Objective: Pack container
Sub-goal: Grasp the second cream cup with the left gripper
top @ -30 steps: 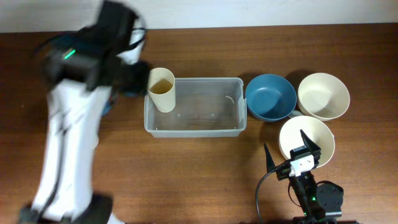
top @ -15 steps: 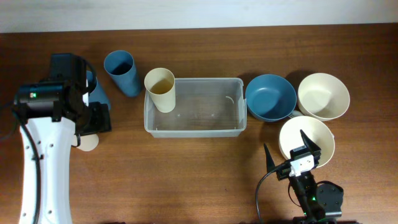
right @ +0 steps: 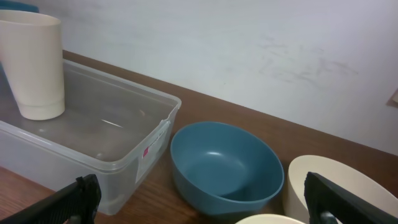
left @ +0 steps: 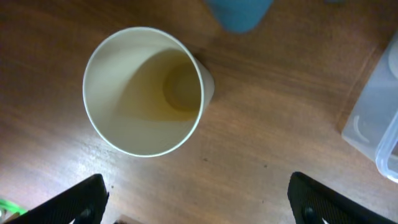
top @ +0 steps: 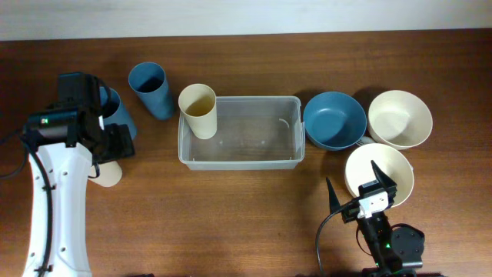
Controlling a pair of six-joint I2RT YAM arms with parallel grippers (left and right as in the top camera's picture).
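Note:
The clear container (top: pixel 240 146) lies mid-table with one cream cup (top: pixel 198 110) standing in its left end. My left gripper (top: pixel 108 156) is open and empty, hovering over a second cream cup (top: pixel 112 176) left of the container. In the left wrist view that cup (left: pixel 146 90) sits above my spread fingertips (left: pixel 81 199), and the container's corner (left: pixel 379 124) shows at the right. My right gripper (top: pixel 357 186) is open and empty over a cream bowl (top: pixel 378 171). The right wrist view shows the container (right: pixel 93 143), its cup (right: pixel 34 65) and my gripper (right: pixel 202 211).
Two blue cups (top: pixel 147 88) (top: pixel 121 113) stand left of the container, one partly under my left arm. A blue bowl (top: pixel 334 119) and another cream bowl (top: pixel 400 118) sit right of the container; both show in the right wrist view (right: pixel 227 165) (right: pixel 348 193).
My left arm swung away from the container's left end to the left side of the table, over the loose cream cup. The cup in the container stayed put. The right arm has not moved.

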